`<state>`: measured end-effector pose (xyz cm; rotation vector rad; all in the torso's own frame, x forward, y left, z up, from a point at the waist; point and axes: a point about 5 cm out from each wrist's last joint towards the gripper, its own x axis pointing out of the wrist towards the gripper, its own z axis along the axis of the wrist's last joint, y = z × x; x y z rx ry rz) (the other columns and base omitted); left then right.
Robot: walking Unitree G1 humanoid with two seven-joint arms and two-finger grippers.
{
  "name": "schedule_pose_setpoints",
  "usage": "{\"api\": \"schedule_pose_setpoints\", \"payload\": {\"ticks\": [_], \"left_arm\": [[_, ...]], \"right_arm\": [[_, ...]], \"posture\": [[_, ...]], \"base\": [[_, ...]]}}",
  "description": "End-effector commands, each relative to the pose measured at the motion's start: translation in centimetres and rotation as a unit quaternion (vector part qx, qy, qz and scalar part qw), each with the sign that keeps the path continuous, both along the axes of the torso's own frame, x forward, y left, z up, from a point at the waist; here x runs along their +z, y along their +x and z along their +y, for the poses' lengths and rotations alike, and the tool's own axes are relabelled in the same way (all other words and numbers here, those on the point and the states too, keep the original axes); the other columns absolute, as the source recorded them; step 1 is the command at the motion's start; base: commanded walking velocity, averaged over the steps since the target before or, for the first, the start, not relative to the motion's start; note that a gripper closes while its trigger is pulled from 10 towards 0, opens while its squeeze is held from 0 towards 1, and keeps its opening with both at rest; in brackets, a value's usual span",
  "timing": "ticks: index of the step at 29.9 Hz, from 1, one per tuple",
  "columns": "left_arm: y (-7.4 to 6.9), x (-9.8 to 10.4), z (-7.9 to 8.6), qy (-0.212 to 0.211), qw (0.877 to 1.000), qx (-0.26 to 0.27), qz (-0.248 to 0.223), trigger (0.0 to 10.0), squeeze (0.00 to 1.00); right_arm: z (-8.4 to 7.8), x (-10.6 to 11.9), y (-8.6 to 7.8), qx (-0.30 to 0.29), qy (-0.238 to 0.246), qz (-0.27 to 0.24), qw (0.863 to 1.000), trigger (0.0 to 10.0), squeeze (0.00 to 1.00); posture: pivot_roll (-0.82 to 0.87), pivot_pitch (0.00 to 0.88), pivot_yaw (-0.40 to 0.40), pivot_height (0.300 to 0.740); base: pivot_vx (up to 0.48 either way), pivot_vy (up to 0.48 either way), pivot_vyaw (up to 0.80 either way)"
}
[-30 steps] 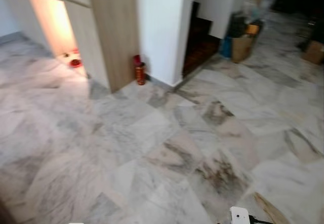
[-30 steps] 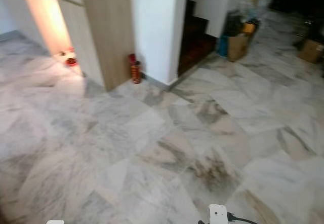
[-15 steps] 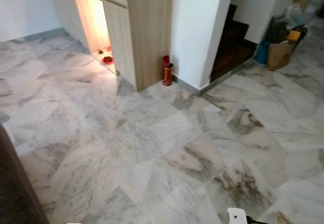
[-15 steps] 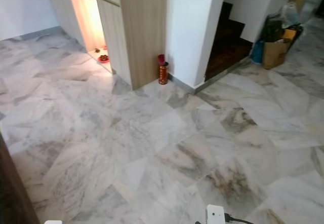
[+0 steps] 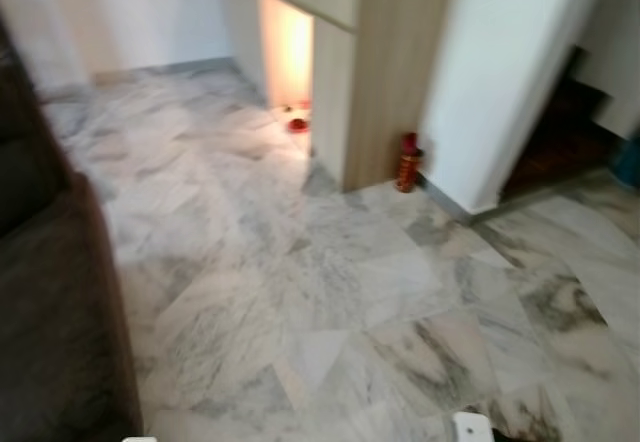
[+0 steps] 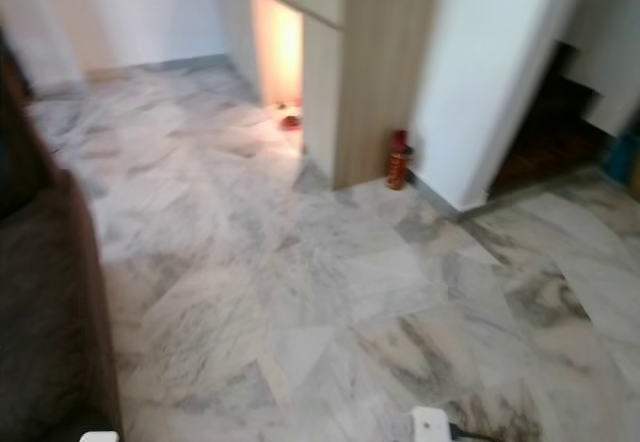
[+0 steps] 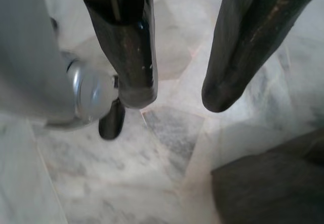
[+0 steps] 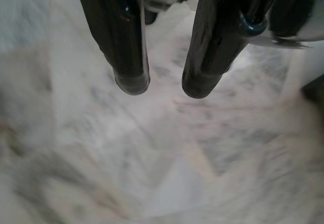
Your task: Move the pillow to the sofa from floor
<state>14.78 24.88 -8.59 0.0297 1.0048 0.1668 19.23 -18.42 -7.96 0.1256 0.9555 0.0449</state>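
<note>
Grey-veined marble floor (image 5: 330,282) spreads across the blurred scene. A dark brown sofa (image 5: 50,292) edges in at the near left. A wooden cabinet (image 5: 385,62) with a lit niche stands far centre, a small red canister (image 5: 407,163) at its foot. The left gripper (image 7: 174,100) and right gripper (image 8: 164,87) hang over the floor, fingers parted, empty. I cannot tell where the pillow lies.

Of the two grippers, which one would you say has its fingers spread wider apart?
The left gripper: a clear gap of marble floor shows between its fingers, whereas the right gripper holds its fingers closer together.
</note>
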Motion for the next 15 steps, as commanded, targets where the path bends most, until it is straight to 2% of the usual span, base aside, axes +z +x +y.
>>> {"api": "schedule_pose_setpoints", "payload": {"ticks": [1,15], "left_arm": [[-0.17,-0.11,-0.08,0.0,1.0,0.001,0.006,10.0,0.0],[-0.18,-0.05,0.17,0.005,1.0,0.002,0.009,10.0,0.0]], "right_arm": [[-0.82,-0.16,-0.51,-0.005,-0.008,0.009,1.0,10.0,0.0],[-0.59,-0.18,-0.5,-0.003,-0.003,0.01,1.0,10.0,0.0]], "posture": [[0.05,0.0,-0.023,0.74],[0.06,0.0,-0.016,0.74]], "base": [[0.0,0.0,0.8],[0.0,0.0,0.8]]}}
